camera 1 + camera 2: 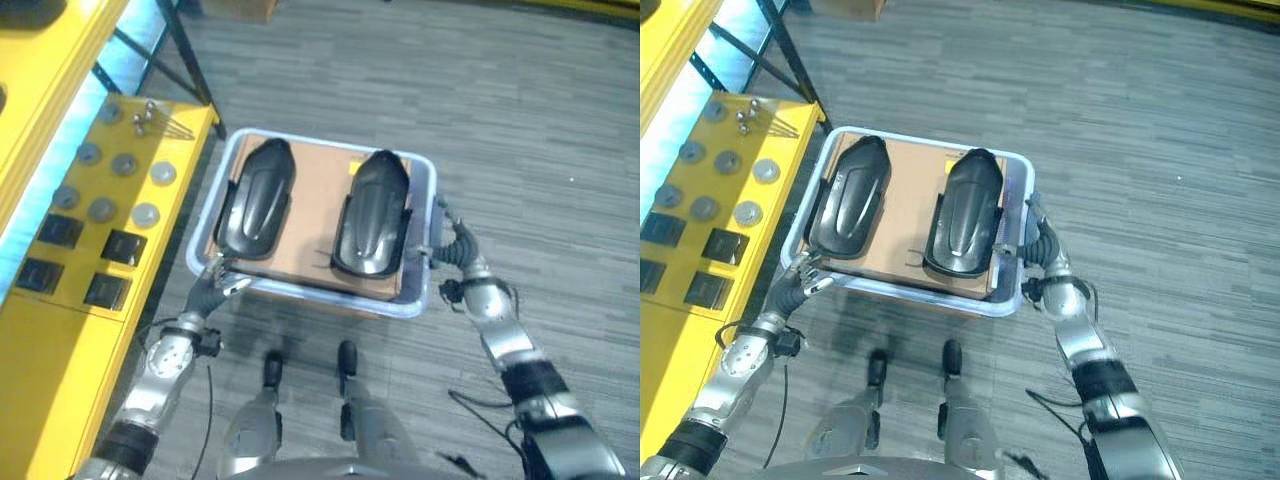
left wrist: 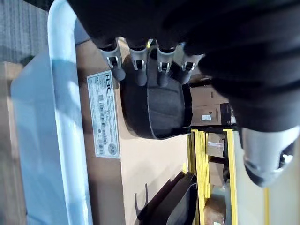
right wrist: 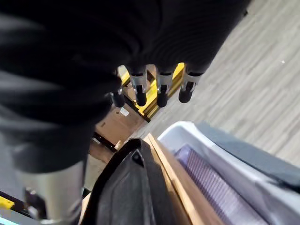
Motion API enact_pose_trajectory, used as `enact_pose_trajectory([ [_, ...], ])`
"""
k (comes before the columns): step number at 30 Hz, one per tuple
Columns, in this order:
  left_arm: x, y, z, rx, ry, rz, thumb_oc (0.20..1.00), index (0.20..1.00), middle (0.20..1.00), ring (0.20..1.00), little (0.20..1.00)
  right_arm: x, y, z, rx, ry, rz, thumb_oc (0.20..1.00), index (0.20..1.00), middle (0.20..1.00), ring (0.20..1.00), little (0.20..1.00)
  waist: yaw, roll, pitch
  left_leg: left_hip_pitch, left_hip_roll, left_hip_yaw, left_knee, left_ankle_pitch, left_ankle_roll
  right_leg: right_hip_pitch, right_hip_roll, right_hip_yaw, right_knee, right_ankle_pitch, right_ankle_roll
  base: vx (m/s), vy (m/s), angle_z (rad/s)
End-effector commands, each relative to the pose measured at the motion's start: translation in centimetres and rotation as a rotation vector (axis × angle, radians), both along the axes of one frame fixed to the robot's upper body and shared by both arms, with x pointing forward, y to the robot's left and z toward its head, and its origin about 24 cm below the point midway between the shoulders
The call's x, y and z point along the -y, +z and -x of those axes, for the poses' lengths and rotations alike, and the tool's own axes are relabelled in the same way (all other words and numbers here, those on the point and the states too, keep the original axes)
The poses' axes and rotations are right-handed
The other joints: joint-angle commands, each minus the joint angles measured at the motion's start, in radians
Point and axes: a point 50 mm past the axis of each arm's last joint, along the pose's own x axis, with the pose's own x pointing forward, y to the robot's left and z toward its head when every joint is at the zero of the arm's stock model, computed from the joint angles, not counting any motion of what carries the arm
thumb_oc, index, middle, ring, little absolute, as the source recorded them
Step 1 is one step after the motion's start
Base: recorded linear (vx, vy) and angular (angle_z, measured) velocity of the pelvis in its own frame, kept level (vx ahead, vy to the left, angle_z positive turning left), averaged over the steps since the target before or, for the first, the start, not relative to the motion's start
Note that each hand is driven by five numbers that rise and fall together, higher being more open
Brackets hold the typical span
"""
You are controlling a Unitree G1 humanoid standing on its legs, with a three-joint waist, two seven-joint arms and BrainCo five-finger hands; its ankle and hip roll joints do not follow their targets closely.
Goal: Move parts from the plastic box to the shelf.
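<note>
A pale blue plastic box point(image 1: 432, 200) stands in front of me, lined with brown cardboard point(image 1: 315, 210). Two black moulded parts lie in it side by side, one on the left point(image 1: 257, 198) and one on the right point(image 1: 373, 213). My left hand point(image 1: 205, 290) is at the box's near left corner; its fingers point(image 2: 138, 65) reach straight over the rim point(image 2: 63, 117) toward the left part point(image 2: 159, 110). At the box's right wall, my right hand point(image 1: 455, 245) holds its fingers point(image 3: 161, 89) straight just outside the rim point(image 3: 220, 154).
The yellow shelf point(image 1: 60, 330) runs along my left, carrying several grey discs point(image 1: 124, 163), black square pieces point(image 1: 123, 245) and a few bolts point(image 1: 145, 117). A black frame leg point(image 1: 190, 60) slants behind it. Grey carpet lies to the right and beyond the box.
</note>
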Motion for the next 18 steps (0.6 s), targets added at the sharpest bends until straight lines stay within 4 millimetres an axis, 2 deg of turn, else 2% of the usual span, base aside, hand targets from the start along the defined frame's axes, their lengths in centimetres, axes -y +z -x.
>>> enact_pose_trajectory([
  [1,-0.2,2.4,-0.9,0.127,-0.015,0.004,1.000,1.000,1.000,1.000,1.000,-0.2,2.4,-0.8,0.133,-0.045,0.114,1.000,1.000,1.000,1.000,1.000,0.005,-0.043,-0.028,0.016,0.037,0.009,0.087,-0.161,0.005,0.068,-0.089,0.071,0.016,-0.146,0.096,0.00,0.000,0.00],
  [5,0.2,2.3,-0.9,0.116,-0.032,0.011,1.000,1.000,1.000,1.000,1.000,0.0,3.2,-1.7,0.148,-0.069,0.129,1.000,1.000,1.000,1.000,1.000,0.014,-0.036,-0.018,0.005,0.032,0.005,0.081,-0.154,0.006,0.051,-0.093,0.067,0.021,-0.142,0.097,-0.01,0.007,0.00],
  [6,0.9,2.3,-1.3,0.118,-0.057,0.019,1.000,1.000,1.000,1.000,1.000,0.0,3.2,-2.6,0.117,-0.068,0.075,1.000,1.000,1.000,1.000,1.000,0.020,-0.032,-0.012,-0.010,0.024,-0.001,0.076,-0.145,0.004,0.033,-0.096,0.065,0.024,-0.136,0.101,-0.03,0.021,0.03],
  [8,1.1,2.3,-1.3,0.118,-0.066,0.018,1.000,1.000,1.000,1.000,1.000,0.1,3.3,-2.9,0.101,-0.062,0.066,1.000,1.000,1.000,1.000,1.000,0.023,-0.031,-0.010,-0.015,0.022,-0.001,0.074,-0.142,0.004,0.029,-0.098,0.063,0.022,-0.134,0.101,-0.02,0.005,0.11],
  [13,1.7,2.3,-1.4,0.117,-0.089,0.024,1.000,1.000,1.000,1.000,1.000,0.9,1.8,-4.5,-0.043,-0.120,-0.012,1.000,1.000,1.000,1.000,1.000,0.040,-0.024,0.002,-0.030,0.016,-0.006,0.068,-0.129,0.002,0.014,-0.101,0.053,0.022,-0.123,0.104,-0.01,0.001,0.07],
  [17,2.0,2.2,-1.3,0.108,-0.095,0.028,1.000,1.000,1.000,1.000,1.000,-0.3,-0.9,-4.9,-0.182,-0.129,-0.059,1.000,1.000,1.000,1.000,1.000,0.048,-0.021,0.013,-0.032,0.014,-0.003,0.069,-0.127,0.002,0.014,-0.100,0.054,0.025,-0.122,0.104,0.00,0.000,0.00],
  [18,1.9,2.1,-1.2,0.102,-0.107,0.019,1.000,1.000,1.000,1.000,1.000,-0.5,-2.9,-4.5,-0.299,-0.117,-0.050,0.520,0.520,0.520,0.520,0.520,0.052,-0.021,0.011,-0.030,0.014,-0.004,0.070,-0.128,0.002,0.016,-0.099,0.054,0.025,-0.124,0.104,0.00,0.000,0.00],
])
